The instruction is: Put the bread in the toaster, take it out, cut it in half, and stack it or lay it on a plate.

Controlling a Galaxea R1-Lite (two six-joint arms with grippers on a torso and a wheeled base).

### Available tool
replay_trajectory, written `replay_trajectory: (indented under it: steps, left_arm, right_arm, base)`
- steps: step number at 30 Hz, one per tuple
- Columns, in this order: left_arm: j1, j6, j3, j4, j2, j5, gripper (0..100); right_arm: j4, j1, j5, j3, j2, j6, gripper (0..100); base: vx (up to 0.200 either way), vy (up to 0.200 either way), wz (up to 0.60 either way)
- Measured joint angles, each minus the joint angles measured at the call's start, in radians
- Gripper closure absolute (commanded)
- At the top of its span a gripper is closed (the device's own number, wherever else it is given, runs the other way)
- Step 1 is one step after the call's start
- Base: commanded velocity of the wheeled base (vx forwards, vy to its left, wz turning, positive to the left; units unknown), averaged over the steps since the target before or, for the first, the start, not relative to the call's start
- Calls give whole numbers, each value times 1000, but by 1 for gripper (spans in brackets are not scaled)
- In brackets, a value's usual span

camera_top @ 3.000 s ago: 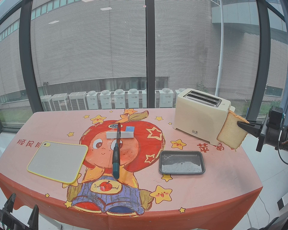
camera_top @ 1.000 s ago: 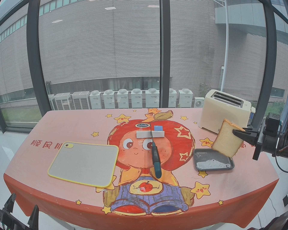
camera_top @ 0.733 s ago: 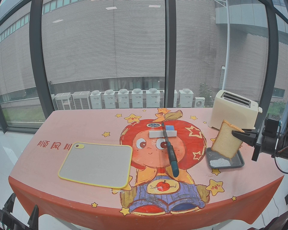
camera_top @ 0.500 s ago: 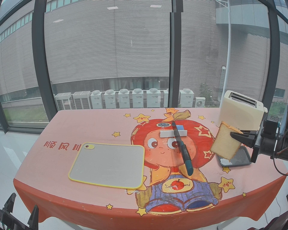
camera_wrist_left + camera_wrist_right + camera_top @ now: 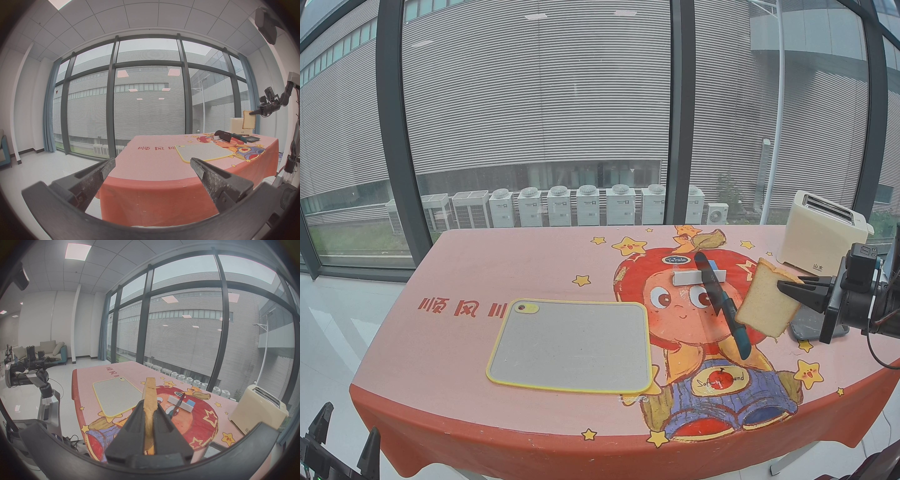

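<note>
A slice of bread hangs upright above the table, pinched at its edge by my right gripper, which is shut on it. In the right wrist view the bread stands edge-on between the fingers. The cream toaster stands behind it at the table's far right. A grey cutting board with a yellow rim lies left of centre. A teal-handled knife leans on a white rest, just left of the bread. My left gripper is open, low off the table's near left corner.
A dark tray lies on the table under the right gripper, partly hidden by it. The table's front edge curves close by. Tall windows stand behind the table. The table's left part is bare cloth.
The head camera has moved left along the table, so everything slides right in view. The right gripper, still holding the bread, has gone from beside the toaster to over the tray near the knife.
</note>
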Motion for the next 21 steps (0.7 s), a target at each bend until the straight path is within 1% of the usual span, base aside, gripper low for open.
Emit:
replay_trajectory:
  steps: [13,16,21]
  left_arm:
    - [1,0,0,0,0,0,0]
    - [1,0,0,0,0,0,0]
    - [1,-1,0,0,0,0,0]
  right_arm:
    - [0,1,-1,1,4,0,100]
    - [0,1,-1,1,4,0,100]
    - [0,1,-23,3,4,0,100]
  base:
    - [-200,0,0]
    - [0,0,0]
    - [0,0,0]
